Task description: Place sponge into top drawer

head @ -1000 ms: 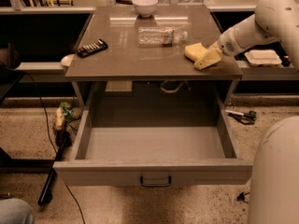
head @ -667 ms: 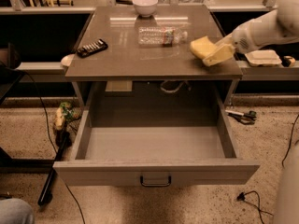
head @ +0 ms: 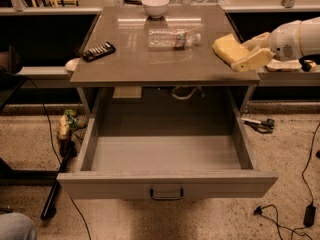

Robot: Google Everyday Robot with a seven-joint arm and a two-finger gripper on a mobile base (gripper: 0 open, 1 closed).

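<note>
Our arm [head: 299, 37] reaches in from the right side of the view. Only its last white section shows, lying nearly level and pointing left. At its end our tool [head: 244, 53] sits over the right edge of the worktop [head: 150, 59], toward the front corner. Its two pale yellowish fingers [head: 256, 59] point left and slightly toward the camera, one above the other. They are closed on the near end of the sponge [head: 227, 48], which sticks out to the left beyond the fingertips. The lower finger does not touch the surface. The rest of our arm is out of view.
</note>
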